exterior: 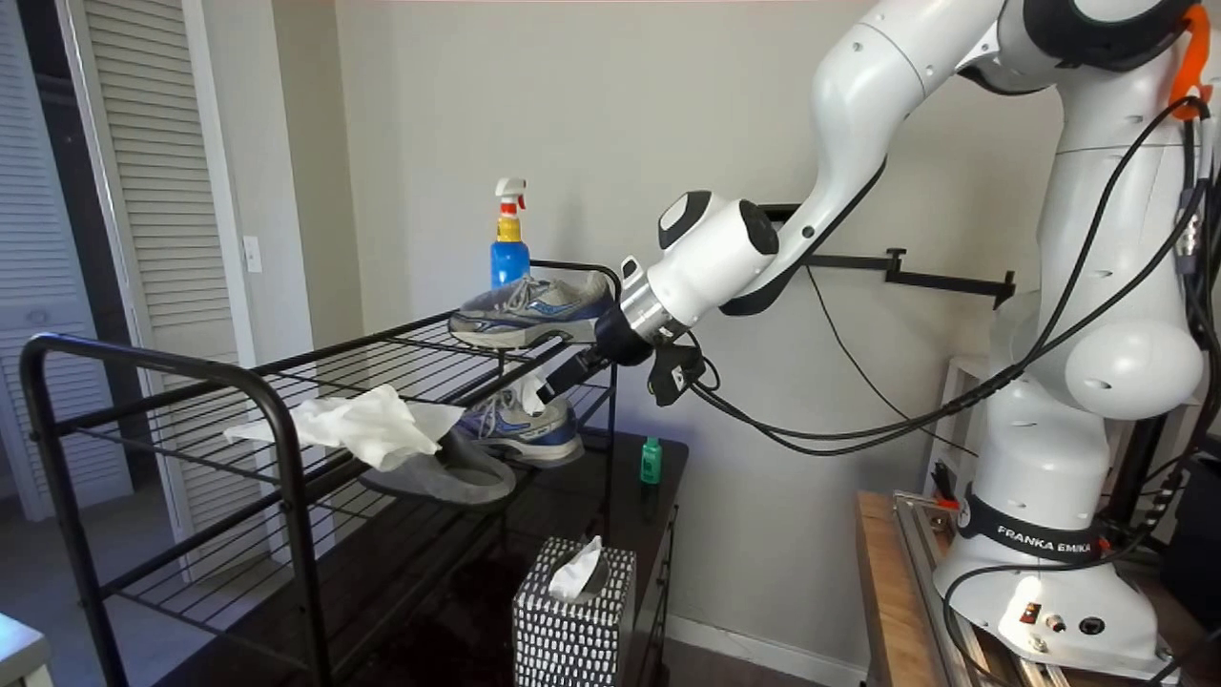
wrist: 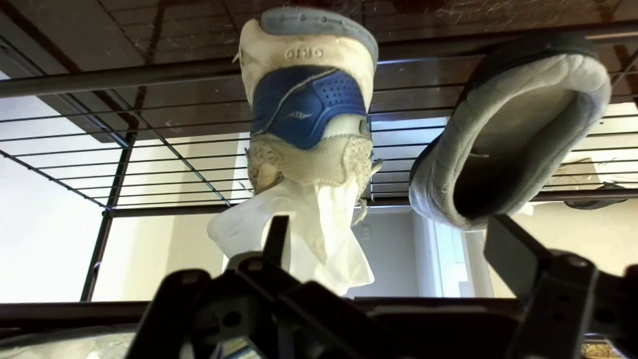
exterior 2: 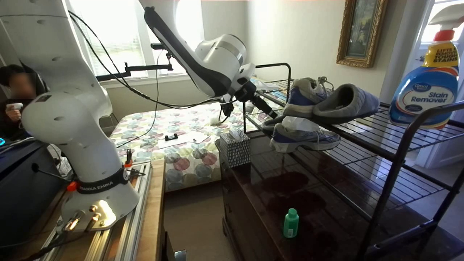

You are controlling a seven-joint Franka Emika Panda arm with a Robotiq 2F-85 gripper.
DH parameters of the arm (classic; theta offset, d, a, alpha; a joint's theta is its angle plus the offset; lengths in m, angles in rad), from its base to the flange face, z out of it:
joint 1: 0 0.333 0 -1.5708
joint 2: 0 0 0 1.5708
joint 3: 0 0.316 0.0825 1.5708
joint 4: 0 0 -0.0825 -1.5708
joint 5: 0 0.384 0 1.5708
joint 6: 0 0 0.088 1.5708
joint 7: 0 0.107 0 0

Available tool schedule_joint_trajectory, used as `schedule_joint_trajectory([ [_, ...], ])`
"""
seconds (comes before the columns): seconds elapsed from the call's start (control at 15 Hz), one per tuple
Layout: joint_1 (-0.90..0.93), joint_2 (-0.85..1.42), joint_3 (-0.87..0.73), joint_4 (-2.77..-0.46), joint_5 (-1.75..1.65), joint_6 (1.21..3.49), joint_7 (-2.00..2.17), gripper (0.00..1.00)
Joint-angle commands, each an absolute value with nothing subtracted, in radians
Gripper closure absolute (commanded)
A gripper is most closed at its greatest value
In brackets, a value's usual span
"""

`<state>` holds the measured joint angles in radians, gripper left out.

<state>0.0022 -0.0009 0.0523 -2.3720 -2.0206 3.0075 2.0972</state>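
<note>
Tool [exterior 2: 272, 114] near wire rack [exterior 2: 392, 175]; white tissue [exterior 2: 300, 123] on lower sneaker [exterior 2: 308, 140]; green bottle [exterior 2: 291, 223] on dark dresser [exterior 2: 270, 203].

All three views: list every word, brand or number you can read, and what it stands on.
"FRANKA EMIKA": black band around the robot's base.
"Great Value": spray bottle.
"Stain Remover": same bottle.
"LIFTS": its yellow neck.
"TOUGH STAINS": same neck, below a blurred line.
"GRID": sneaker, on the heel.
Too small to read: the green bottle and the spray bottle's finer print.

Wrist view: running shoe [wrist: 309, 109], opening hidden by tissue [wrist: 331, 234]. In an exterior view: green bottle [exterior 2: 291, 224], label too small to read.
</note>
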Motion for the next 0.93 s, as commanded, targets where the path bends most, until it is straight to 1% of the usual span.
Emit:
schedule_joint_trajectory([
  [0.0, 0.026, 0.037, 0.078, -2.360, -2.087, 2.921, 2.204, 0.00],
  [0.27, 0.045, 0.063, 0.107, -2.386, -2.126, 2.832, 2.291, 0.00],
  [0.53, 0.071, 0.086, 0.144, -2.411, -2.193, 2.682, 2.408, 0.00],
  [0.87, 0.088, 0.084, 0.158, -2.465, -2.156, 2.524, 2.424, 0.00],
])
